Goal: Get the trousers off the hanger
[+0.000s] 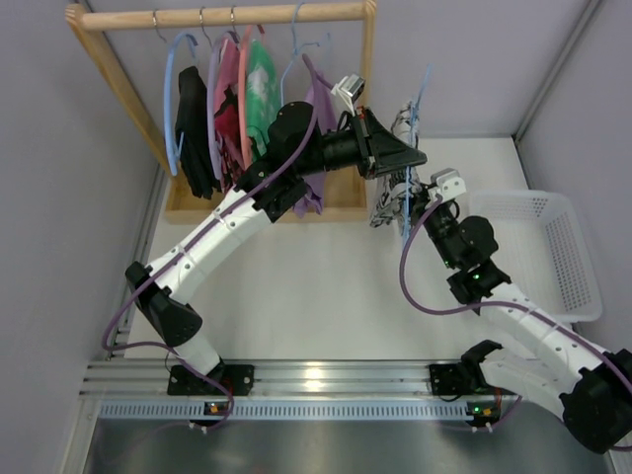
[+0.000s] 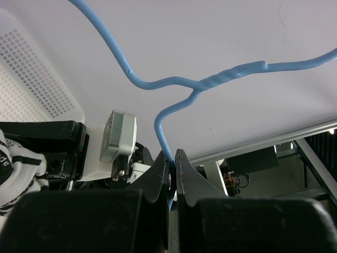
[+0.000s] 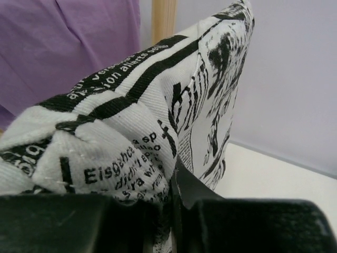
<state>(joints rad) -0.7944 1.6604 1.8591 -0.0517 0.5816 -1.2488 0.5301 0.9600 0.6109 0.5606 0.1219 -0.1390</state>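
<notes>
The trousers [image 1: 388, 202], white with black print, hang on the thin light-blue wire hanger [image 1: 417, 118], held up in the air right of the rack. My left gripper [image 1: 413, 155] is shut on the hanger's wire; in the left wrist view the blue hanger [image 2: 210, 83] runs down into the closed jaws of that gripper [image 2: 172, 158]. My right gripper [image 1: 415, 202] is shut on the trousers; in the right wrist view the printed fabric [image 3: 142, 116] bunches over that gripper [image 3: 174, 174] and fills the frame.
A wooden clothes rack [image 1: 227, 16] stands at the back left with several hung garments, among them a purple one [image 1: 318, 109] and a green patterned top [image 1: 259, 89]. A white perforated basket [image 1: 553, 247] sits at the right, also seen in the left wrist view [image 2: 31, 79].
</notes>
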